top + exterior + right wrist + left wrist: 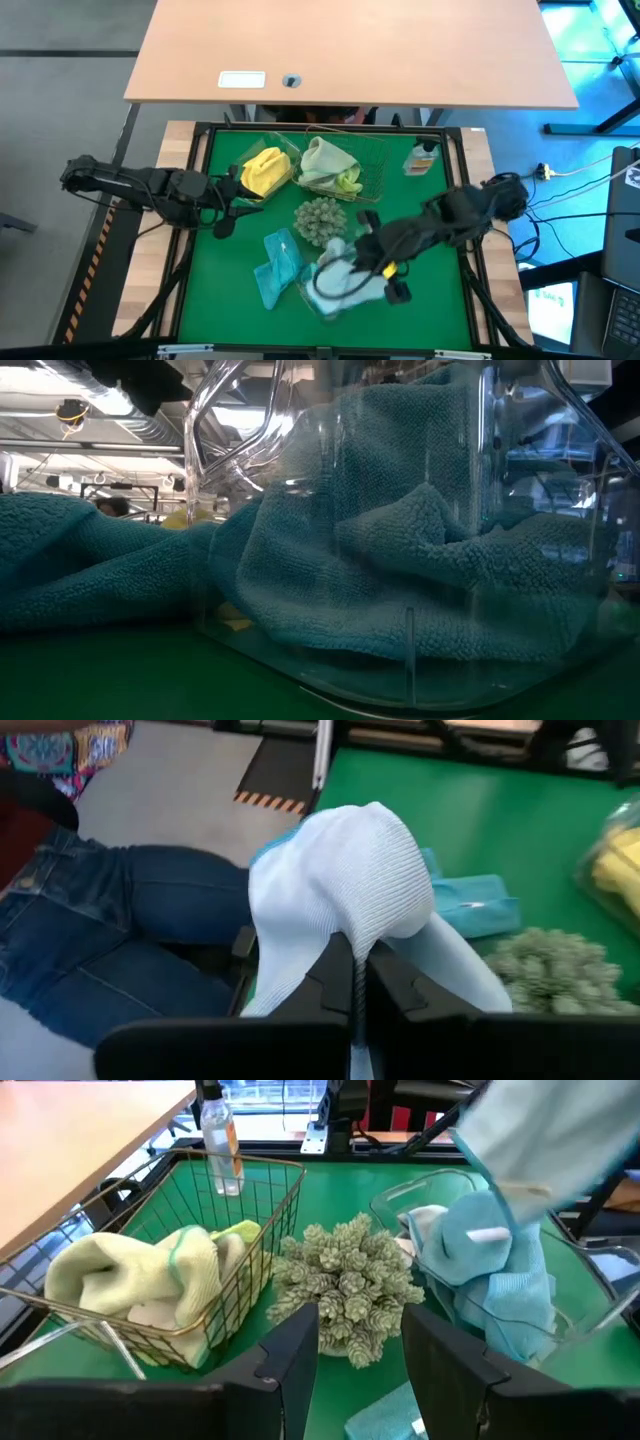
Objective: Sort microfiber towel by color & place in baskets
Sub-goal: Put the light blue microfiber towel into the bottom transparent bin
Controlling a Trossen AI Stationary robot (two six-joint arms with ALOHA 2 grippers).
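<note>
**Right gripper clamped on pale blue towel above clear tub; left arm waiting**

Right gripper [355, 982]: fingers pressed together on a fold of pale blue towel [345, 880], cloth bunched over the fingertips and draping down both sides. Pinched near the middle, probably so the loose ends hang free and drop into a container first. Gripper [352, 262] positioned over the near clear tub [322, 300], which already holds blue cloth; judged as a drop-in step for the blue group.

Just beside that tub, toward the left arm: teal-blue towel [277, 266] lying flat on the green mat [210, 300], not yet binned. Seen from table height, similar teal cloth [400, 560] pressed against a clear tub wall [560, 510], a separate towel lying outside it.

Centre of mat: spiky grey-green ball [320, 218], apart from all containers, not part of the sort.

Far side: wire basket [265, 1230] with pale sage and lime towels [140, 1275] heaped inside, greens grouped together. Next to it, yellow towel [265, 170] in a second clear tub, tub outline hard to make out.

Small bottle [422, 158] upright near the far right corner.

Left gripper [360, 1345]: fingers apart, nothing between them, held raised at the mat's left edge, facing the ball. A person's jeans [130, 930] visible beyond the table edge.
</note>
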